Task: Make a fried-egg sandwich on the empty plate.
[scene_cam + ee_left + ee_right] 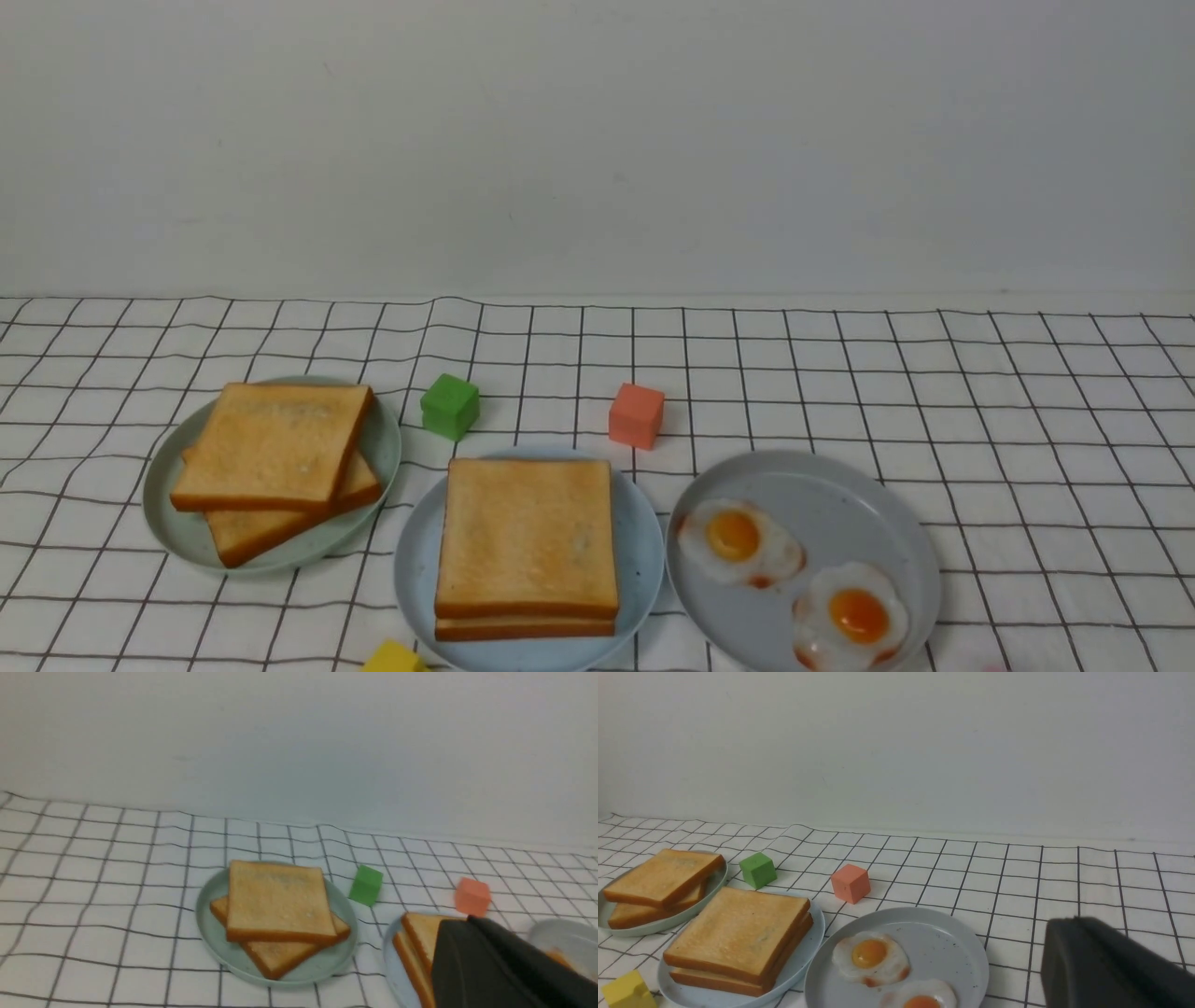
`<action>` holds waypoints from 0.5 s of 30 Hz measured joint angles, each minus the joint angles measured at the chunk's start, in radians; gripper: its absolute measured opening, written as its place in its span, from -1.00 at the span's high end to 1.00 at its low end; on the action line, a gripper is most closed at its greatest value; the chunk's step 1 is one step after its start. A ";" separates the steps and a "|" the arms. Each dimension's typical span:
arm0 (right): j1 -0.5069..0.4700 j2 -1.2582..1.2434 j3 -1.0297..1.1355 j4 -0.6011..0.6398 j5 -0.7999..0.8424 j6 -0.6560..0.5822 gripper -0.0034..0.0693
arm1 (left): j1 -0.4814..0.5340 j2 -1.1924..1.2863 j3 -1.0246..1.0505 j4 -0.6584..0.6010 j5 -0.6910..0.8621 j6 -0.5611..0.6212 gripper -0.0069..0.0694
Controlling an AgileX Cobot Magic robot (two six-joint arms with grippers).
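Pale sky-blue with faint dark specks, the round plate (644, 569) holds 2 golden-brown square toast slices (527, 541), stacked as a pair near its middle; the upper slice leaves a strip of the lower slice's edge showing at 6 o'clock, and I cannot tell whether any egg lies between them. Taking that plate as the clock's centre in the front view, a pale green plate (168, 523) sits at 10 o'clock with 2 loose toast slices (271, 448) crossed at an angle, the upper covering much of the lower. A grey plate (803, 476) lies at 3 o'clock, just beside the blue plate. It carries 2 fried eggs, white with orange yolks: the first egg (733, 537) towards that plate's 10 o'clock, the second egg (859, 614) towards its 5 o'clock. Around the blue plate are a green cube (450, 406) at 11 o'clock, an orange cube (637, 415) at 1 o'clock and a yellow cube (394, 658) at 8 o'clock, partly cut off by the frame. All rest on a white cloth (1055, 411) with a dark grid. The left gripper (486, 961) is pressed together; the right gripper (1087, 961) shows only as a dark blur, but it is shut too.
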 joint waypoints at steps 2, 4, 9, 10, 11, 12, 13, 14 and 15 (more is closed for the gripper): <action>0.000 0.000 0.000 0.000 0.000 0.000 0.88 | 0.078 -0.014 0.087 -0.029 -0.093 0.059 0.85; 0.000 0.000 0.000 0.000 0.000 0.000 0.87 | 0.107 -0.025 0.138 -0.055 -0.141 0.096 0.85; 0.000 0.000 0.000 0.000 0.000 0.000 0.86 | 0.245 -0.032 0.362 -0.166 -0.291 0.173 0.85; 0.000 0.000 0.000 0.000 0.000 0.000 0.86 | 0.263 -0.032 0.399 -0.170 -0.297 0.175 0.85; 0.000 0.000 0.000 0.000 0.000 0.000 0.86 | 0.268 -0.032 0.411 -0.170 -0.294 0.177 0.85; 0.000 0.000 0.000 0.000 0.000 0.000 0.86 | 0.277 -0.032 0.436 -0.167 -0.252 0.180 0.85; 0.000 0.000 0.000 0.000 0.000 0.000 0.86 | 0.277 -0.032 0.438 -0.165 -0.237 0.183 0.85; 0.000 0.000 0.000 0.000 0.000 0.000 0.86 | 0.276 -0.032 0.442 -0.152 -0.187 0.196 0.85; 0.000 0.000 0.000 0.000 0.000 0.000 0.86 | 0.273 -0.032 0.442 -0.152 -0.180 0.204 0.84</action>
